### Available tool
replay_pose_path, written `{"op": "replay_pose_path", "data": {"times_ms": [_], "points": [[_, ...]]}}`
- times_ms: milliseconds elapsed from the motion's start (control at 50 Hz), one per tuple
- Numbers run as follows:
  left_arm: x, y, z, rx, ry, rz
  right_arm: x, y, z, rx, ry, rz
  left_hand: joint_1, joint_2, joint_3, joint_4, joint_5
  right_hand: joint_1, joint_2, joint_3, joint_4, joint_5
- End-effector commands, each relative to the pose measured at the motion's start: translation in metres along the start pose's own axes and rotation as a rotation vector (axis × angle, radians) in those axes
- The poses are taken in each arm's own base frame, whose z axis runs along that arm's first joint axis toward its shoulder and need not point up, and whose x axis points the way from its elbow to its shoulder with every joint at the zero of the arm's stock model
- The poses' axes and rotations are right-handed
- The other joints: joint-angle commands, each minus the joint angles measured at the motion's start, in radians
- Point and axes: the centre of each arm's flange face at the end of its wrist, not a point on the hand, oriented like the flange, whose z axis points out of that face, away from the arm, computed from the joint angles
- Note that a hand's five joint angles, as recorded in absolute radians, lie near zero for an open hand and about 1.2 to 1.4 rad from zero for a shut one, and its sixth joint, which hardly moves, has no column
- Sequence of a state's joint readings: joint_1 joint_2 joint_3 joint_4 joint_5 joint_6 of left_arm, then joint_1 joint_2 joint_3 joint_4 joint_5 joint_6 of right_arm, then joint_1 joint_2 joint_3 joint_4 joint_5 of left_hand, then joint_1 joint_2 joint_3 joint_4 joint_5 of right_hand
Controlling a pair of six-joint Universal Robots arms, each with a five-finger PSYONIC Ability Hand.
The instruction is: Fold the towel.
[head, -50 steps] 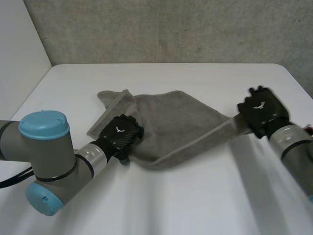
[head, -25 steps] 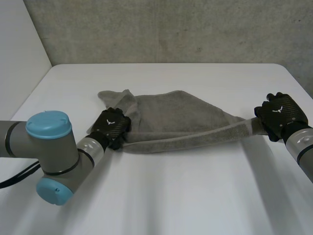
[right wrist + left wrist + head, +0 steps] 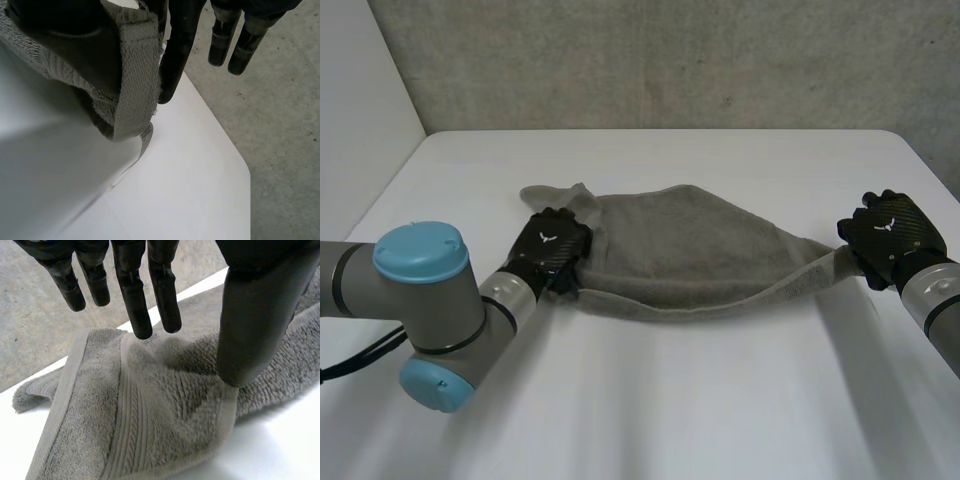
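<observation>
A grey towel (image 3: 690, 245) lies crumpled across the middle of the white table (image 3: 670, 400). My left hand (image 3: 552, 250) rests on its left part, beside a folded-over hem. In the left wrist view the fingers (image 3: 135, 295) are straight and spread just over the towel (image 3: 150, 415), and the thumb tip (image 3: 250, 330) presses down on it. My right hand (image 3: 890, 232) is at the towel's right corner and holds it a little above the table. There the hemmed corner (image 3: 135, 75) is pinched between thumb and a finger (image 3: 182, 45), with a small label (image 3: 145, 137) hanging from it.
The table's right edge (image 3: 242, 170) runs close beside my right hand, with grey floor beyond it. A grey wall (image 3: 670, 60) stands behind the table's far edge. Bare tabletop stretches in front of the towel.
My right hand has carried the towel corner to the right, drawing the near edge out into a long band. My left hand has shifted a little farther back on the towel's left part.
</observation>
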State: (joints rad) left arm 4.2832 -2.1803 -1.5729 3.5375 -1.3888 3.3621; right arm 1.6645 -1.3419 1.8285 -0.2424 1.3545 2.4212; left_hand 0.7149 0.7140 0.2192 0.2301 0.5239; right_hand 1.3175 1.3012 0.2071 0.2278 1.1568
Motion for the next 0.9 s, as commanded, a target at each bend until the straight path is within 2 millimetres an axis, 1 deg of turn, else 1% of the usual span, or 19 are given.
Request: {"op": "replay_pose_path", "data": {"times_ms": [20, 40, 60, 80, 120, 140, 160, 200, 260, 500, 640, 680, 740, 780, 800, 900], "points": [[0.006, 0.005, -0.015, -0.032, 0.011, -0.029, -0.001, 0.001, 0.0, -0.003, -0.005, 0.0, 0.006, 0.007, -0.045, -0.056, 0.023, 0.079, 0.095, -0.033, -0.053, 0.065], [0.006, 0.005, -0.015, -0.032, 0.011, -0.029, -0.001, 0.001, 0.0, -0.004, -0.004, 0.001, 0.006, 0.007, -0.045, -0.056, 0.023, 0.079, 0.095, -0.033, -0.053, 0.065], [0.009, 0.004, -0.022, -0.037, 0.019, -0.029, -0.002, 0.001, 0.0, -0.005, -0.006, 0.001, 0.015, 0.016, -0.045, -0.056, 0.032, 0.079, 0.095, -0.033, -0.053, 0.065], [0.009, 0.004, -0.022, -0.037, 0.019, -0.029, -0.002, 0.001, 0.0, -0.005, -0.006, 0.001, 0.015, 0.016, -0.045, -0.056, 0.032, 0.079, 0.095, -0.033, -0.053, 0.065], [0.019, -0.003, -0.037, -0.028, 0.043, -0.026, -0.002, 0.002, 0.0, -0.006, -0.007, 0.001, 0.018, 0.019, -0.045, -0.056, 0.035, 0.079, 0.095, -0.033, -0.053, 0.065], [0.019, -0.003, -0.037, -0.028, 0.043, -0.026, -0.003, 0.002, 0.0, -0.008, -0.009, 0.002, 0.018, 0.019, -0.045, -0.056, 0.035, 0.079, 0.095, -0.033, -0.053, 0.065], [0.022, -0.006, -0.043, -0.021, 0.05, -0.023, -0.003, 0.002, 0.0, -0.008, -0.009, 0.002, 0.021, 0.022, -0.045, -0.056, 0.038, 0.079, 0.095, -0.033, -0.053, 0.065], [0.021, -0.009, -0.052, -0.019, 0.043, -0.025, -0.003, 0.003, 0.0, -0.009, -0.01, 0.002, 0.065, 0.066, -0.045, -0.056, 0.081, 0.079, 0.095, -0.033, -0.053, 0.065], [0.021, -0.009, -0.054, -0.021, 0.042, -0.026, -0.002, 0.003, 0.001, -0.008, -0.009, 0.002, 0.068, 0.069, -0.045, -0.056, 0.085, 0.079, 0.095, -0.033, -0.053, 0.065], [0.027, 0.003, -0.064, -0.07, 0.058, -0.033, -0.004, 0.004, -0.001, -0.013, -0.015, 0.004, 0.133, 0.134, -0.045, -0.056, 0.149, 0.079, 0.095, -0.033, -0.053, 0.065], [0.023, 0.004, -0.057, -0.067, 0.051, -0.033, -0.004, 0.004, -0.001, -0.012, -0.018, 0.004, 0.098, 0.098, -0.045, -0.056, 0.114, 0.079, 0.095, -0.033, -0.053, 0.065], [0.023, 0.008, -0.049, -0.067, 0.05, -0.03, -0.005, 0.004, -0.001, -0.011, -0.021, 0.004, 0.071, 0.072, -0.045, -0.056, 0.088, 0.079, 0.095, -0.033, -0.053, 0.065], [0.022, 0.011, -0.043, -0.072, 0.049, -0.031, -0.006, 0.004, -0.001, -0.01, -0.025, 0.004, 0.036, 0.037, -0.045, -0.056, 0.052, 0.079, 0.095, -0.033, -0.053, 0.065], [0.021, 0.012, -0.034, -0.066, 0.045, -0.028, -0.006, 0.004, -0.001, -0.007, -0.028, 0.004, 0.027, 0.028, -0.045, -0.056, 0.044, 0.079, 0.095, -0.033, -0.053, 0.065], [0.021, 0.012, -0.033, -0.066, 0.045, -0.028, -0.006, 0.004, -0.001, -0.007, -0.028, 0.004, 0.027, 0.028, -0.045, -0.056, 0.044, 0.079, 0.095, -0.033, -0.053, 0.065], [0.021, 0.019, -0.021, -0.073, 0.049, -0.021, -0.006, 0.004, -0.001, -0.006, -0.029, 0.004, 0.027, 0.028, -0.045, -0.056, 0.044, 0.079, 0.095, -0.033, -0.053, 0.065]]}}
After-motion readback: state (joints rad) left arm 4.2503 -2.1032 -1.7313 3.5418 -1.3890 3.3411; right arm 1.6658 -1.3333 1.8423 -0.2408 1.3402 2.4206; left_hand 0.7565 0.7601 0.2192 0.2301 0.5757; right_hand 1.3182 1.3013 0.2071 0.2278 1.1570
